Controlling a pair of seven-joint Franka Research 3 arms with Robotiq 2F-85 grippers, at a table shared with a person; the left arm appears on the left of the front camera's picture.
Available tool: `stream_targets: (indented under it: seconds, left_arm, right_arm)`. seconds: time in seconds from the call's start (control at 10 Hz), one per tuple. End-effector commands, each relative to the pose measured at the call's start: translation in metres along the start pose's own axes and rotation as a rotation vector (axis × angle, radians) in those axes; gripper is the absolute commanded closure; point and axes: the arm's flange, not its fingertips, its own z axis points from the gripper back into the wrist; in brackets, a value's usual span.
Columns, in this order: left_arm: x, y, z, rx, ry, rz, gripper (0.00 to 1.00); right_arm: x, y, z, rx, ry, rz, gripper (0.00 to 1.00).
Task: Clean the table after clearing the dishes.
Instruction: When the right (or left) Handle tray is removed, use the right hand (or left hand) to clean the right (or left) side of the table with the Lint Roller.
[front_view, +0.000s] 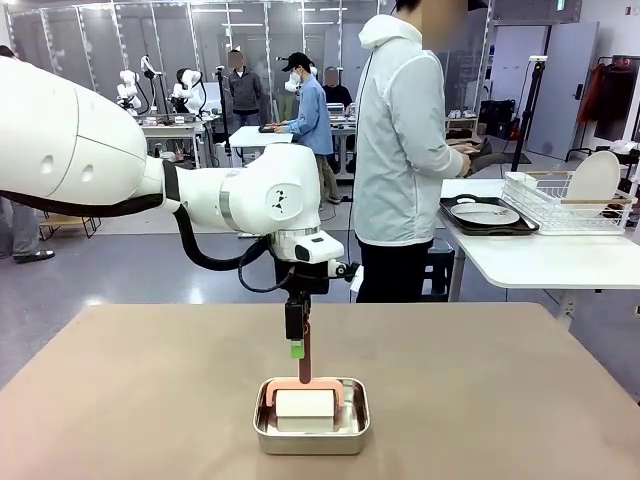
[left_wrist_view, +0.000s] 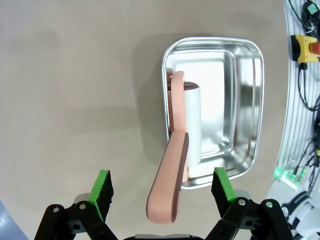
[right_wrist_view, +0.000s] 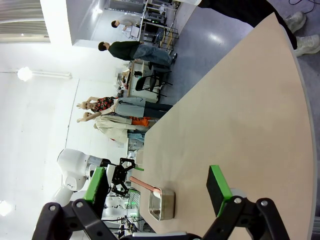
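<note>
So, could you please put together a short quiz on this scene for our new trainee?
1. True or false: the left gripper is shut on the roller's pink handle.
2. Where does the roller lie? A) in the steel pan B) on the floor C) on a chair
3. Fill in: the plate on the dark tray sits on the ____ side table.
Key: 1 false, the jaws stand open on either side of the handle; 2 A; 3 white.
</note>
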Motion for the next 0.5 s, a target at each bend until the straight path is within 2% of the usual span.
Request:
stream_targets:
  seconds: [0.0,0.4]
  left_arm:
    - [0.003,0.004,0.0,-0.047,-0.031,0.019,0.0]
    - [0.006,0.011,-0.012,-0.076,-0.041,0.015,0.0]
  right_arm:
    - [-0.002,0.003,0.001,0.002,0.012,0.009,0.0]
    - [-0.002,0.003,0.001,0.002,0.012,0.009,0.0]
